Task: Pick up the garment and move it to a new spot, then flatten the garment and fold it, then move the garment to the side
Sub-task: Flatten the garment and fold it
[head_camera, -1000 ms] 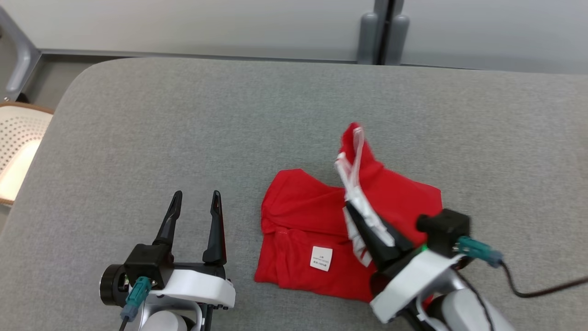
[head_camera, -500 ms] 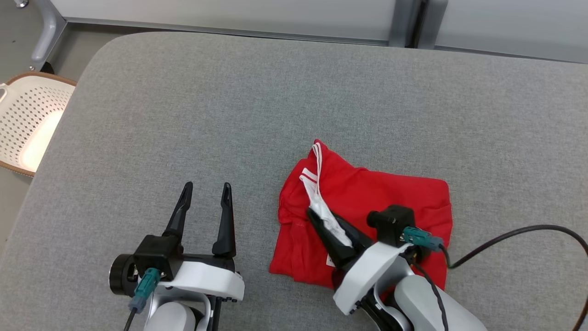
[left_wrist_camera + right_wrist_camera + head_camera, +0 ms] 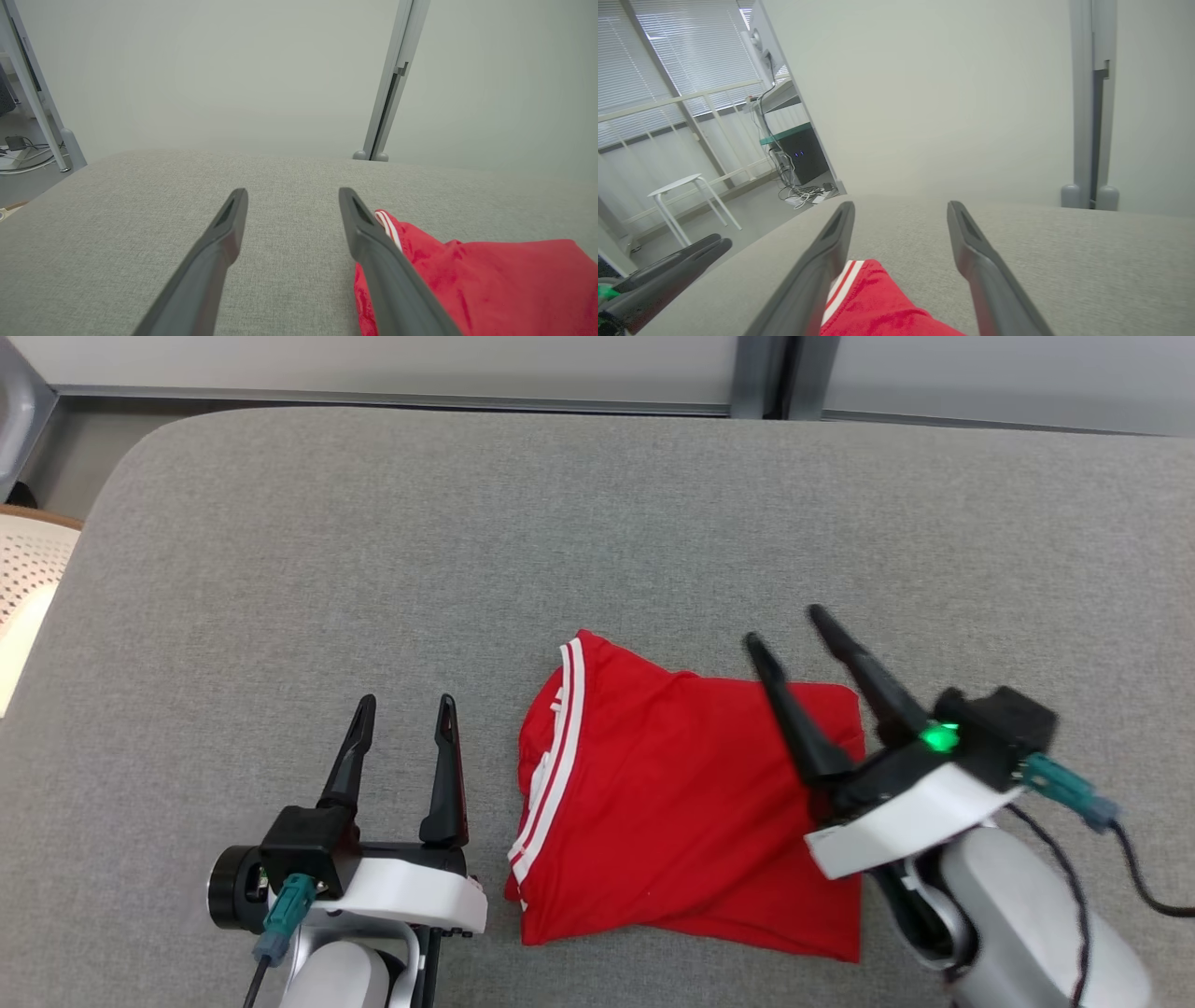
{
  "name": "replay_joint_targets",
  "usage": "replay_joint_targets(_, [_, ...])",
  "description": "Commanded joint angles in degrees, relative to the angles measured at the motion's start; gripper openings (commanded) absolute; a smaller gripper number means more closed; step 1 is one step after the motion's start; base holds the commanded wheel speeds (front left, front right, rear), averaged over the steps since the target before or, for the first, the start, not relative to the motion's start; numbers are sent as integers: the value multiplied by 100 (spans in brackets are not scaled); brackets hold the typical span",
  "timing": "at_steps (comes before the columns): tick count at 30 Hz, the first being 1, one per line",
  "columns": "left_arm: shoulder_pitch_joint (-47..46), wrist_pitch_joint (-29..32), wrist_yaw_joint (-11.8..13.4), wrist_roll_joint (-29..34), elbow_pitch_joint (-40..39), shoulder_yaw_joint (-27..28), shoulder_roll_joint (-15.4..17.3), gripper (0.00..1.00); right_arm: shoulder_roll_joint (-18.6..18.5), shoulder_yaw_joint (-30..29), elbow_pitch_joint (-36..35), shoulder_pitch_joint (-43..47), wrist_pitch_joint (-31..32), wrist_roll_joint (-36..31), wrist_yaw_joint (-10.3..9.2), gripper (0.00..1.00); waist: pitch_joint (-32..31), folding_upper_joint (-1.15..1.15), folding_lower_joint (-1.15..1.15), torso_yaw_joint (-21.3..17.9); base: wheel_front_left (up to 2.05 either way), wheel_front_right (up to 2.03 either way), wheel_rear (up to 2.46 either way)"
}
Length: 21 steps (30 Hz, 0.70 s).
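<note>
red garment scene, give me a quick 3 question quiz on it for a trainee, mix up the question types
1. True or false: the right gripper is clamped on the red garment.
2. In the head view, the garment's white stripes run along which of its edges? A) left B) right C) near
3. Fill in: the left gripper stands ___ over the grey surface, beside the garment.
Key: 1 false, it is open; 2 A; 3 open.
</note>
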Motion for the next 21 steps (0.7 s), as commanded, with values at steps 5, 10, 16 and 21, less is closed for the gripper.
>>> replay_joint_targets(5, [-52, -27, -18, 143, -9, 138, 27, 100, -327, -1234, -412, 805, -37, -366, 0, 100, -70, 0, 0, -218, 0, 0, 0])
replay_joint_targets(10, [125, -28, -67, 162, -20, 317, 105, 100, -398, -2184, -649, 1596, -22, -683, 0, 100, -249, 0, 0, -409, 0, 0, 0])
replay_joint_targets(16, [418, -27, -175, 142, 70, 475, 290, 100, -245, -2669, -982, 2347, 244, -968, 0, 100, -550, 0, 0, -582, 0, 0, 0])
replay_joint_targets(21, [663, -27, -283, 96, 128, 537, 442, 100, -48, -2846, -1322, 2852, 503, -1166, 0, 100, -833, 0, 0, -618, 0, 0, 0])
